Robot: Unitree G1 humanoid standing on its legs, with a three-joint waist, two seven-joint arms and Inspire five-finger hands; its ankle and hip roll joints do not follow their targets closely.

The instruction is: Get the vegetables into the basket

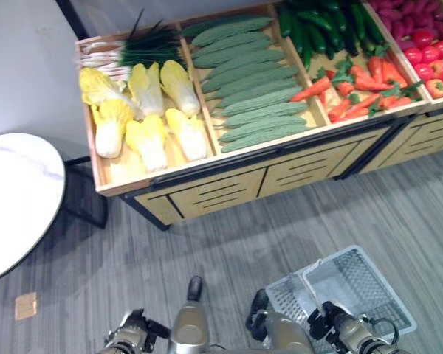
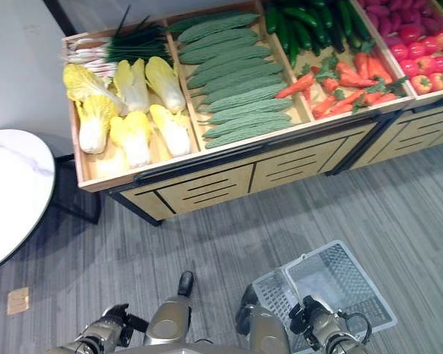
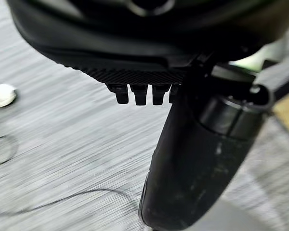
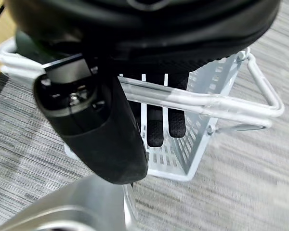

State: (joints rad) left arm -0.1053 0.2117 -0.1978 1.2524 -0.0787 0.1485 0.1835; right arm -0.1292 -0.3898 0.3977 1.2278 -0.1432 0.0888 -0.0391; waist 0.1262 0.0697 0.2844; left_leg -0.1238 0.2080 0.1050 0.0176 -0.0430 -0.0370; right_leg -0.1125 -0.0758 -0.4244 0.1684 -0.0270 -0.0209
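A wooden display stand [image 1: 229, 184] holds vegetables in bins: pale yellow cabbages [image 1: 148, 110], green onions [image 1: 133, 51], ridged green gourds [image 1: 251, 88], dark cucumbers [image 1: 325, 26], carrots [image 1: 354, 88] and red peppers [image 1: 428, 59]. The white mesh basket [image 1: 354, 284] hangs low at my right side above the grey floor and looks empty. My right hand [image 4: 101, 144] has its fingers [image 4: 155, 130] curled under the basket's handle [image 4: 192, 101], thumb in front. My left hand [image 3: 192, 168] hangs at my left side [image 1: 129, 338], relaxed and holding nothing.
A round white table [image 1: 15, 199] stands at the left, close to the stand's left corner. A small tan square [image 1: 26, 304] lies on the floor near it. Striped grey floor lies between me and the stand.
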